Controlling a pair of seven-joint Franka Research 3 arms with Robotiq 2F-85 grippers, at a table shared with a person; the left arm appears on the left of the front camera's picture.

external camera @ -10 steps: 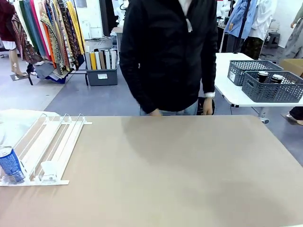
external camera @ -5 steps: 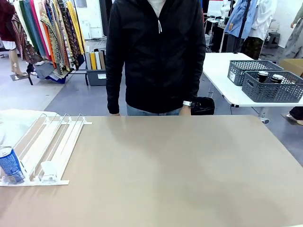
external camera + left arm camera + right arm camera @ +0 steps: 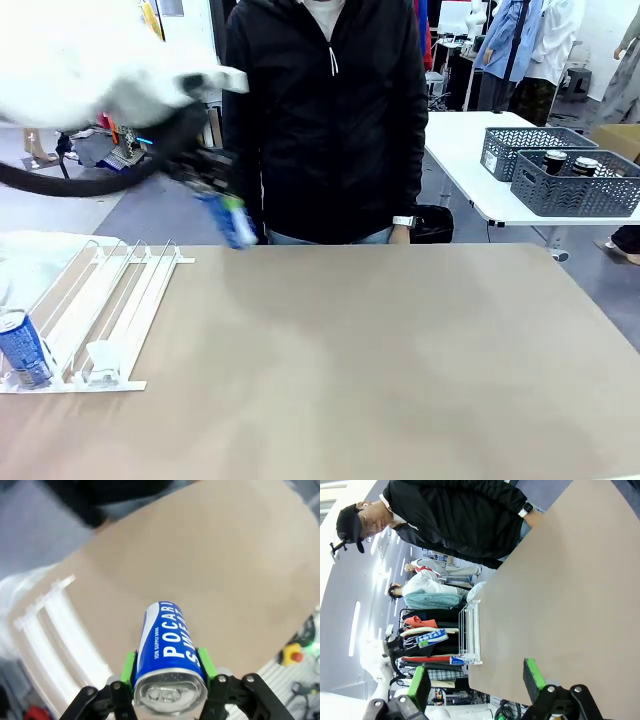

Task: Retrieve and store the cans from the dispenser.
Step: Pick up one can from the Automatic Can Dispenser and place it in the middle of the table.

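My left gripper (image 3: 167, 666) is shut on a blue can (image 3: 166, 640) with white lettering, its green pads pressing both sides just below the silver top. In the front view the left gripper (image 3: 212, 188) is a blur high above the table's far left, with that can (image 3: 233, 224) hanging from it. The white dispenser (image 3: 105, 305) lies flat at the table's left edge, and a second blue can (image 3: 22, 350) stands at its near end. My right gripper (image 3: 476, 680) is open with nothing between its pads, off to the side of the table and looking across at the dispenser (image 3: 471, 630).
A person in a black jacket (image 3: 330, 120) stands at the far edge, hands down by the table rim. Grey mesh baskets (image 3: 575, 185) holding dark cans sit on a white side table at the back right. The tan tabletop (image 3: 380, 360) is bare right of the dispenser.
My left arm has swung into the front view from the upper left, carrying a blue can. The person has settled upright at the far edge. The can in the dispenser has not moved.
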